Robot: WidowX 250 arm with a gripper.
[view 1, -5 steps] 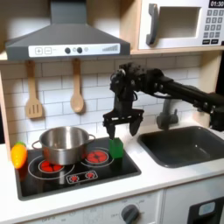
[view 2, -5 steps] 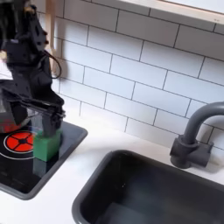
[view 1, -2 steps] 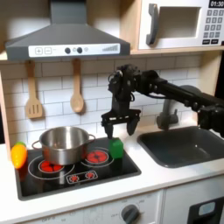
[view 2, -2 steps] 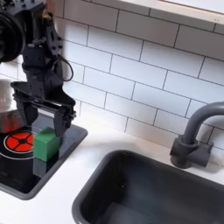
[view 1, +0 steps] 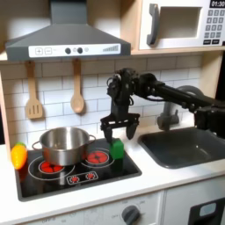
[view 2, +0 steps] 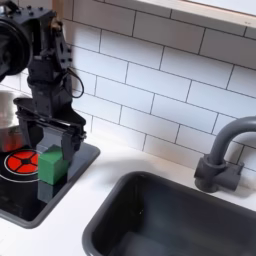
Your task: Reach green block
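The green block (view 1: 116, 149) is a small bright cube on the right part of the black stovetop (view 1: 79, 170), beside the front right burner. My gripper (view 1: 119, 130) hangs open just above and slightly behind it, fingers pointing down and spread wider than the block. In the second exterior view the green block (view 2: 50, 164) sits below the open gripper (view 2: 50, 137), whose fingertips (view 2: 72, 143) end near the block's top. Nothing is held between the fingers.
A steel pot (view 1: 63, 145) stands on the stove to the first exterior view's left of the block, with a yellow-orange toy (view 1: 18, 156) past it. A dark sink (view 1: 189, 146) and faucet (view 1: 169, 114) lie to the first exterior view's right. Wooden utensils (view 1: 77, 90) hang on the tiled wall.
The gripper has shifted slightly toward the first exterior view's left and dropped closer to the green block, staying open. The block has not moved.
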